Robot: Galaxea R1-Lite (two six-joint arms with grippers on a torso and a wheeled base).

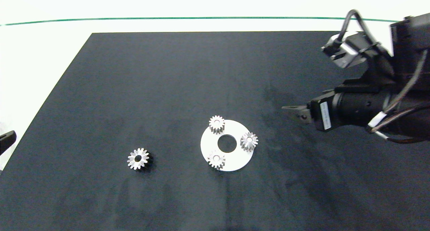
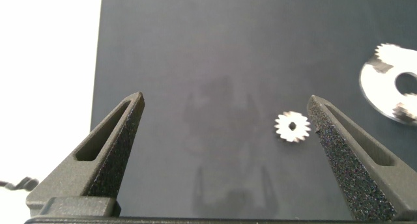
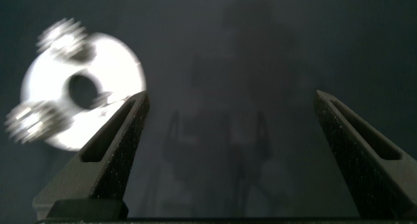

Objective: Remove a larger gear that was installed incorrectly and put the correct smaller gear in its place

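The larger gear [image 1: 138, 158] lies flat and alone on the dark surface [image 1: 188, 73], hole upward, well apart from the white disc [image 1: 235, 162] and on that disc's left-arm side. It looks the widest gear in view, so I judge it is already off its seat.

The disc carries three gears around its centre hole: a blunt-toothed one [image 1: 217, 124] at the far rim, another [image 1: 216, 159] at the near rim, and a fine pointed one [image 1: 249, 141] toward the right arm. Which of the blunt pair is the replacement I cannot tell from here.

The left end effector [image 2: 225, 97] is spread wide and holds nothing. It sits at the surface's left edge, and its wrist view shows the loose gear ahead of it, nearer one finger than the other.

The right end effector [image 3: 231, 94] is also spread and empty. It hovers off to the disc's right, with the disc ahead and off to one side of its fingers.

So the left arm is the nearer one to the loose gear, with the disc lying between that gear and the right arm.
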